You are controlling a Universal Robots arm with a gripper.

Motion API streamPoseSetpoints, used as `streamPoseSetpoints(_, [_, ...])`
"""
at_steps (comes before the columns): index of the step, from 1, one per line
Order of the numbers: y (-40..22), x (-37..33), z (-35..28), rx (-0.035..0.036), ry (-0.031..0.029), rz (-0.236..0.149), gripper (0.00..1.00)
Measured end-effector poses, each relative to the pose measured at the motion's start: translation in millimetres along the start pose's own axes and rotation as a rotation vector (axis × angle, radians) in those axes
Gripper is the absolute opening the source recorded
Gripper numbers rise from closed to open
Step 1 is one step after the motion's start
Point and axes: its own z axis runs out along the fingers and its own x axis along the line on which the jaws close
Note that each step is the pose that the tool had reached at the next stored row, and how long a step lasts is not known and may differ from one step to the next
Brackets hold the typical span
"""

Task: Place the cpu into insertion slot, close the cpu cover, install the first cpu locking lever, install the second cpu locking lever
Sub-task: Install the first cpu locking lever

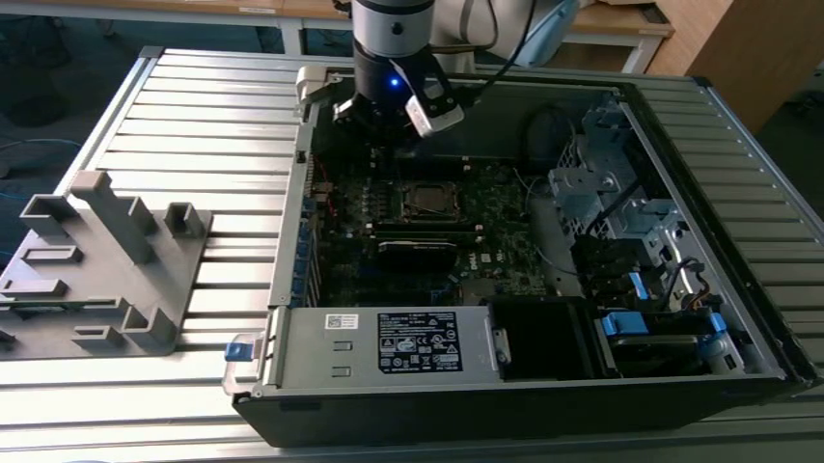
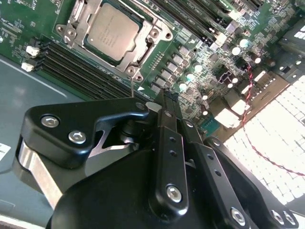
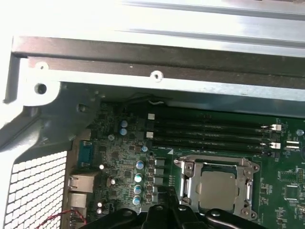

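Dim inside the case (image 1: 515,415), vent grille (image 2: 281,143) blown out white — hard glare, motherboard (image 1: 496,256) in shadow.

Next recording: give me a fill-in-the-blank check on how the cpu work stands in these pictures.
1. The cpu lies under the ___ cpu cover.
2. The gripper hangs over the green ___, near the cpu.
3. Its jaws hold ___.
Missing words: closed; motherboard; nothing.

Cpu (image 2: 110,29) seated under cpu cover (image 2: 144,49); memory slots (image 2: 81,67) just beside.
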Motion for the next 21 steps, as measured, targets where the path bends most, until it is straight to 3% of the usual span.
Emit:
streamPoseSetpoints(12, [2.6,1.4,0.5,-0.0041,-0.0003,0.000,0.11])
streamPoseSetpoints(21, [9.2,1.5,1.5,-0.0085,-0.0007,0.000,0.11])
